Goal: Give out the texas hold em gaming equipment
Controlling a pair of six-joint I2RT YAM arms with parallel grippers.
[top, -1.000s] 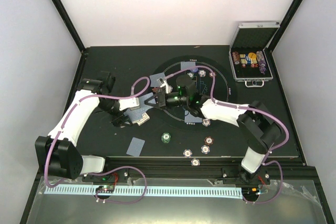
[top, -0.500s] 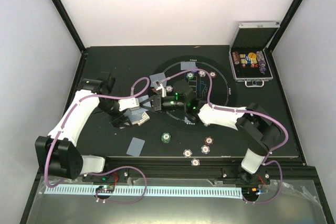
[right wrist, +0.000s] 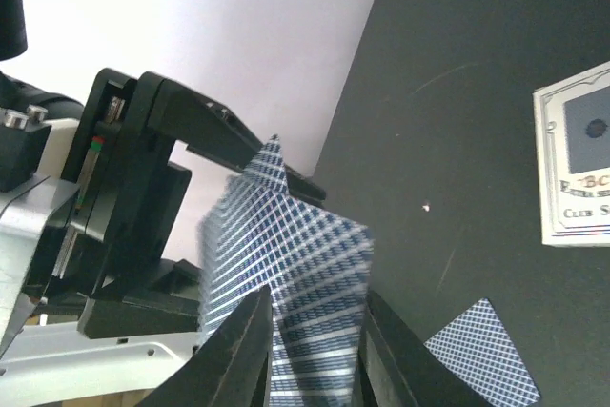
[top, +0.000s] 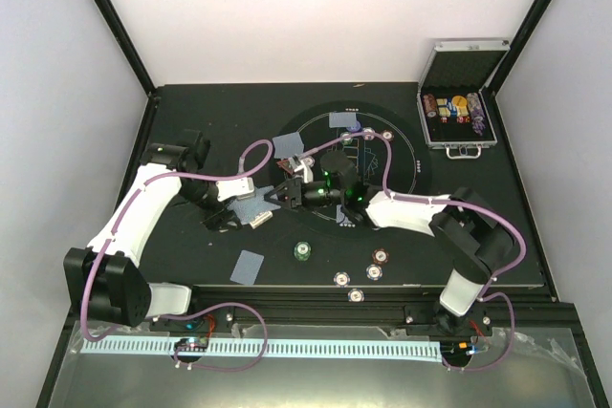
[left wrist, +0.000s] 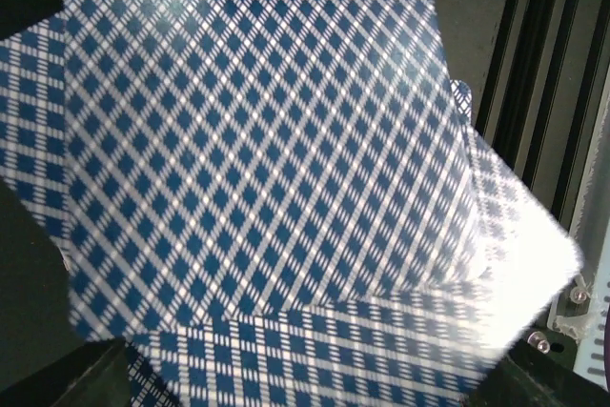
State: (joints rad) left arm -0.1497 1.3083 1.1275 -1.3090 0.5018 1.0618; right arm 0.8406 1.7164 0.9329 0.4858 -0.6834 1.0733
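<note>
1. Black tabletop (top: pixel 191 121), boxed in by white walls, is seen from above, with a silver case (top: pixel 457 112) parked open at the far right.
2. The left arm (top: pixel 143 207) is bent sharply: elbow out at the far left, forearm angled back toward the middle. A fan of cards (left wrist: pixel 257 159) is pinched in the left gripper (top: pixel 247 213), jaws wide apart on either side of it, and is held up left of centre.
3. The right arm (top: pixel 411 207) is stretched low across the table to the left, with the right gripper (right wrist: pixel 315 316) set right at that fan.
4. Its fingers (right wrist: pixel 243 350) are seen slightly spread, with the fan's edge sitting between them. Whether the edge is actually touched can't be told.
5. A loose card (top: pixel 247 267) is seen flat near the front edge and two more cards (top: pixel 289 147) at the far side of the printed ring (top: pixel 411 155).
6. A green chip (top: pixel 303 251) and some red-brown chips (top: pixel 381 256) are scattered near the front. A card box (right wrist: pixel 577 164) is caught by the right wrist view.
</note>
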